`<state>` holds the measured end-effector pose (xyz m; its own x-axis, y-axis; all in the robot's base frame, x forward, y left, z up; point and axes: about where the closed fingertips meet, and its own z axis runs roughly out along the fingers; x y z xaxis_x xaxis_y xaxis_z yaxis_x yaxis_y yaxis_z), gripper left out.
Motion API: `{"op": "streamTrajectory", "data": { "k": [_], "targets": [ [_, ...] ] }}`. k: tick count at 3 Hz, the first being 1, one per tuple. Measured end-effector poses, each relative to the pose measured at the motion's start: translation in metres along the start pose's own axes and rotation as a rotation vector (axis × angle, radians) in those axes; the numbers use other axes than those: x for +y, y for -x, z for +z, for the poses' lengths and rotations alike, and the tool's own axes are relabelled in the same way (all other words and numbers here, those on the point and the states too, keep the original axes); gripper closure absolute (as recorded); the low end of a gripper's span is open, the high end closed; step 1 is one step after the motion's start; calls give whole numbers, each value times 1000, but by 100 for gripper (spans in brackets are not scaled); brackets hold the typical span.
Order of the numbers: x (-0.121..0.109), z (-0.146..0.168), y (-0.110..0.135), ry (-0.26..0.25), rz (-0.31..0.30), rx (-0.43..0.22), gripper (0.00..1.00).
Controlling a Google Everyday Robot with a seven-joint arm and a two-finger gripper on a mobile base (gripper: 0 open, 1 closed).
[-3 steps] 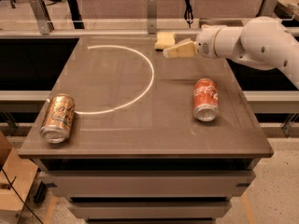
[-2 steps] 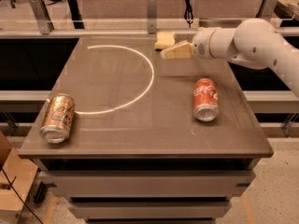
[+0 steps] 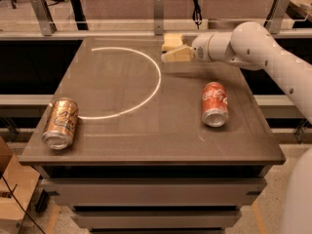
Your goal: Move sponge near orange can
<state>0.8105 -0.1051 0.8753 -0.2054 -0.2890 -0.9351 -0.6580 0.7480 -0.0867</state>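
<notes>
Foam is what I am dealing with: the sponge (image 3: 170, 39) is a small pale yellow block with rounded corners, lying at the far edge of the table (image 3: 146, 140), a little right of centre. I judge it very light and soft, so it should give under a squeeze and spring back. That makes it forgiving of a firm pinch, but easy to nudge away if I touch it off-centre. I would take it across its short sides, near the middle of its length, and close enough to dent it slightly so it cannot swing or slip out on the way. The gripper (image 3: 168, 57) sits just on the near side of the sponge, pointing left, with the white arm (image 3: 253, 43) reaching in from the right. It is open, but from this view I cannot tell whether it touches the block. The orange can (image 3: 61, 122) lies on its side at the near left corner, well apart from the sponge, with a white arc (image 3: 155, 82) painted on the tabletop between them. A red can (image 3: 215, 103) lies on its side at the right, clear of that diagonal. Both cans would roll if bumped, so I would set the sponge down beside the orange one without brushing it.
</notes>
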Motion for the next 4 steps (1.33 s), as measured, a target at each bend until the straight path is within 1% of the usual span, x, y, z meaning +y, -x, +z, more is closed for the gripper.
{"op": "streamTrajectory", "data": {
  "k": [2, 3, 4],
  "targets": [
    [-22, 37, 0, -19, 102, -69, 0],
    [-27, 54, 2, -19, 95, -54, 0],
    [-31, 70, -2, -23, 86, -37, 0]
  ]
}}
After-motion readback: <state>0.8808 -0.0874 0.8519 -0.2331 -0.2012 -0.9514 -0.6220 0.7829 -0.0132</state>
